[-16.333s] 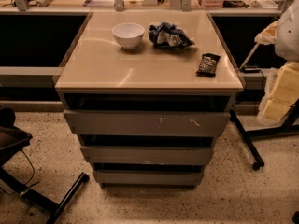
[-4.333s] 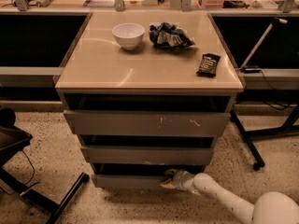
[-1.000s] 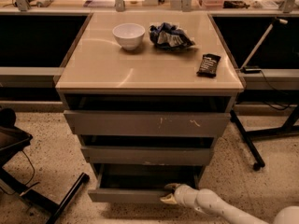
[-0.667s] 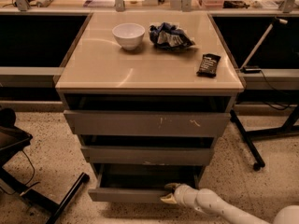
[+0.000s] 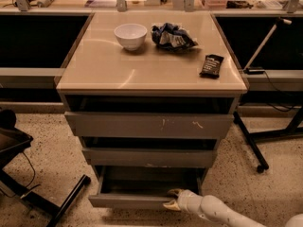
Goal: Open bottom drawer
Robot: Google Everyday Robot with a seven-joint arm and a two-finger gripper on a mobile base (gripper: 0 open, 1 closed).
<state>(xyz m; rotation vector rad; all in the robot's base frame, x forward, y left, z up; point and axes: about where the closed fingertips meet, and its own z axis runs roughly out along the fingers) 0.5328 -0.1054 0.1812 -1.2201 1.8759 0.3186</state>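
The bottom drawer (image 5: 128, 201) stands pulled out, lowest of three, its shallow grey box showing. My gripper (image 5: 171, 199) is low at the front's right end, jaws grasping its top edge, one inside, one outside. On the surface (image 5: 142, 77) above: a white bowl (image 5: 130, 35), a crumpled bag (image 5: 171, 36) and a dark packet (image 5: 211, 65).

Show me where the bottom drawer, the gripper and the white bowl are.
bottom drawer (image 5: 128, 201): camera view, on its flat grey front.
gripper (image 5: 171, 198): camera view, its tip at the drawer front's right end.
white bowl (image 5: 130, 36): camera view, on its outer wall.
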